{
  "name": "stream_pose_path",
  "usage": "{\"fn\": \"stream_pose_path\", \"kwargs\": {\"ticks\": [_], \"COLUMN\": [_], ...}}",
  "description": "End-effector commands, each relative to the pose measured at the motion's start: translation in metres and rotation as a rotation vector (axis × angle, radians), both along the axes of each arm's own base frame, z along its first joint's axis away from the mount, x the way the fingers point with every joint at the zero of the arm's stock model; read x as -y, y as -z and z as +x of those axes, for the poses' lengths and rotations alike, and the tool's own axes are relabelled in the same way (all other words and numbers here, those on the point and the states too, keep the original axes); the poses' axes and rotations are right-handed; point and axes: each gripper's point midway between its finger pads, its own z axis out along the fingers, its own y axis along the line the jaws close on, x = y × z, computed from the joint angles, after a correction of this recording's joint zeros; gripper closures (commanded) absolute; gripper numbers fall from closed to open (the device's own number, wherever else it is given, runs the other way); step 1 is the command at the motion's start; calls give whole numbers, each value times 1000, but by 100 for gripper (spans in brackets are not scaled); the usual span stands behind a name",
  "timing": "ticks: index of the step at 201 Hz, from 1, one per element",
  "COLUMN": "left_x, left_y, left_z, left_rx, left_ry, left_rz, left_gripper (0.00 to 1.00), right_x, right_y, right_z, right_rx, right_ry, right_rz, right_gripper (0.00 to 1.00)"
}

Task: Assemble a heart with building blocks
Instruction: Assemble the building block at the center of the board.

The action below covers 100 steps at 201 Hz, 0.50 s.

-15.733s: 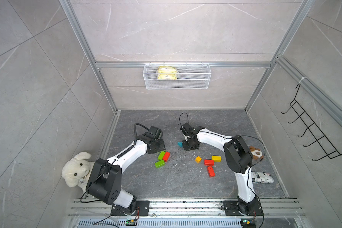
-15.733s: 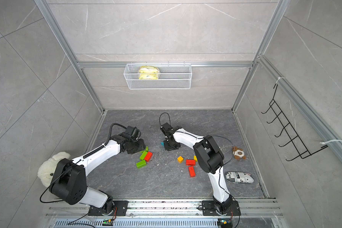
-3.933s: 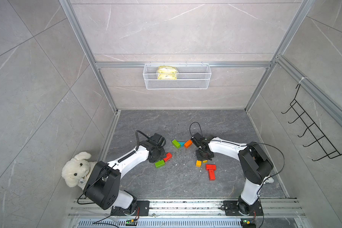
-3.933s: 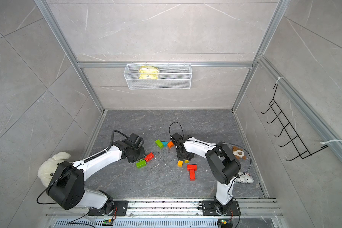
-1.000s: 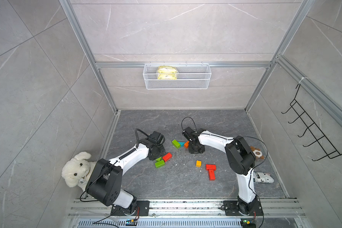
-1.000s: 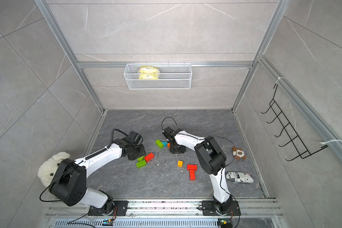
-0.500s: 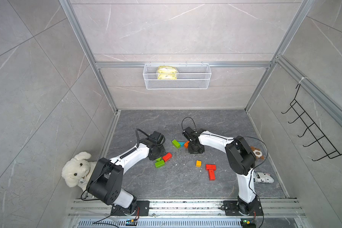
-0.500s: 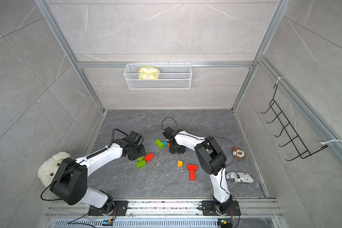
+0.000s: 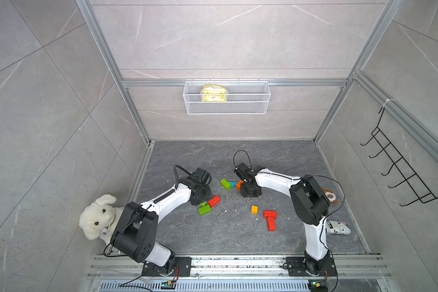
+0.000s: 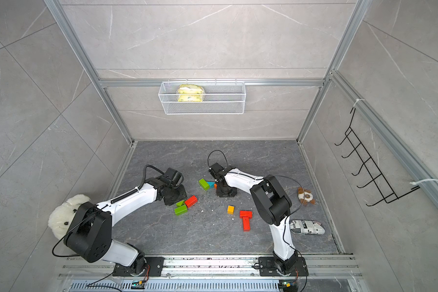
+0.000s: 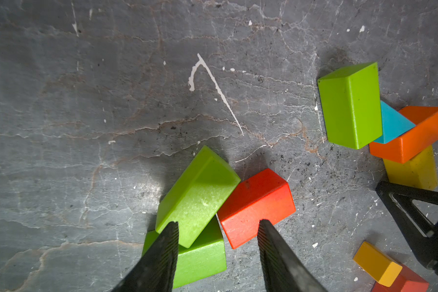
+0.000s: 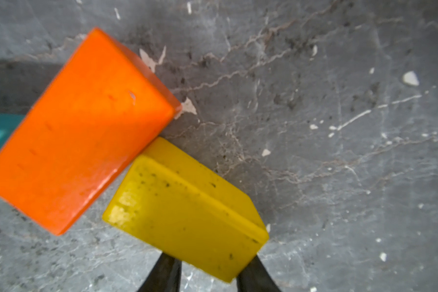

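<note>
Yellow bar (image 12: pixel 187 209) moved against orange bar (image 12: pixel 79 131), right gripper (image 12: pixel 209 260) clamping; left gripper (image 11: pixel 218 225) spread; pouch (image 10: pixel 305 227) print illegible.

yellow block (image 12: pixel 185 215) | orange block (image 12: pixel 81 131) | teal triangle (image 11: pixel 392 124) | floor (image 12: pixel 339 151) grey, veined | plush (image 9: pixel 96 220) white

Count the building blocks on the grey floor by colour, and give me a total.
Green rectangular blocks: 3
Red rectangular blocks: 3
Orange rectangular block: 1
Yellow rectangular block: 1
Orange-yellow cube: 1
Teal triangle: 1
Total: 10
</note>
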Motion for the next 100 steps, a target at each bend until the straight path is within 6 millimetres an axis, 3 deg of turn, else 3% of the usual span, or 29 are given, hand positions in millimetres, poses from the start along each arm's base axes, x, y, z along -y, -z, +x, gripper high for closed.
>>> {"fn": "stream_pose_path", "kwargs": {"ticks": [1,53,100], "left_x": [1,1,-21], "left_y": [-5,-4,-9], "left_z": [3,3,2], "left_rx": [12,6,14], "left_ry": [10,15,47], "left_rz": [-6,0,138], "left_gripper": [46,43,34], "right_x": [-3,3,20], "right_y": [-5,-13,-76], "right_z": [-6,-12,-30], "right_rx": [4,16,139], "right_ry": [-24,-30,-80], "right_rz": [20,-9,-47], "right_gripper": [63,60,43]}}
